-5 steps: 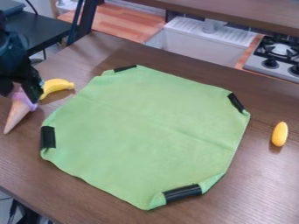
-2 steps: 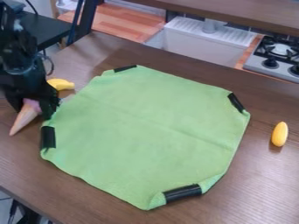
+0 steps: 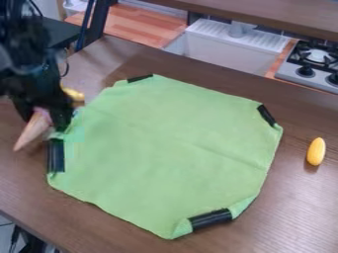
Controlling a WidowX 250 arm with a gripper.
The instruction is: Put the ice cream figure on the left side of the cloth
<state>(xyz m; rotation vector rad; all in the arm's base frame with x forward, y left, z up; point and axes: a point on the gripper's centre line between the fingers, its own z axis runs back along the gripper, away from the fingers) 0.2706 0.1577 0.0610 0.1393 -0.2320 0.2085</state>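
Gripper (image 3: 44, 123): at the cone's pink top; cannot tell whether it grips.
Table (image 3: 297, 197): brown wood grain.
Cloth (image 3: 165, 148): green, black bands at its corners.
Sink (image 3: 218, 49): white, beyond the table.
Stove (image 3: 319, 80): black grate, right of sink.
Cone (image 3: 31, 131): slanted, near cloth's left edge.
Banana (image 3: 75, 95): partly behind gripper.
Yellow oblong (image 3: 316, 151): right of cloth.

Ice cream figure (image 3: 31, 132) was beside the green cloth (image 3: 165, 153).
Its pink-topped tan cone slanted; the cloth lay spread.
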